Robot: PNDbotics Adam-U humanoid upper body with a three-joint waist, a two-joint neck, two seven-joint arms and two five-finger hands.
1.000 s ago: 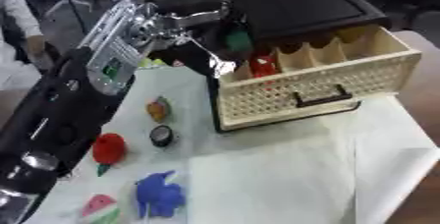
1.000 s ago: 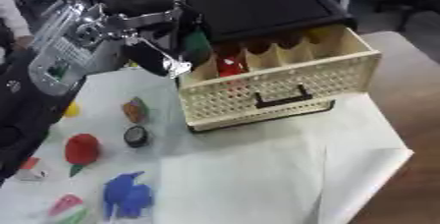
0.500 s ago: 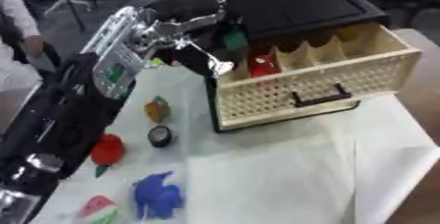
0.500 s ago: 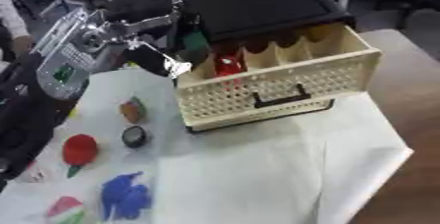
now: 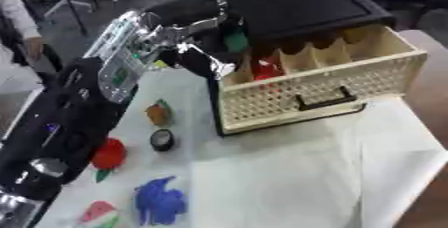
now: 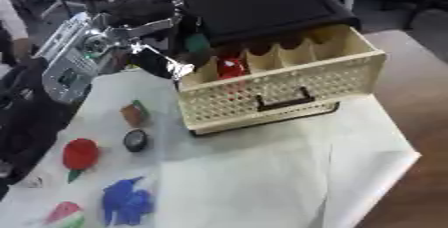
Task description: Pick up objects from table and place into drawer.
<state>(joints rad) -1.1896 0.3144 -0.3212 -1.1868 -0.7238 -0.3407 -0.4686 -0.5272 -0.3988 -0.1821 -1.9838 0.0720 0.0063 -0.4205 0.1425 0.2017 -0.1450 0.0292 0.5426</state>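
Over the open drawer's left compartment, left hand pinches a green object ready to drop it beside a red item; other toys wait on the white table

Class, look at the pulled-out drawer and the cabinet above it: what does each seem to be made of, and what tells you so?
The drawer looks like cream moulded plastic: its front is a regular lattice of small holes, with a dark handle. The cabinet appears to be smooth black plastic or coated board with a matte top; the look leaves that open.
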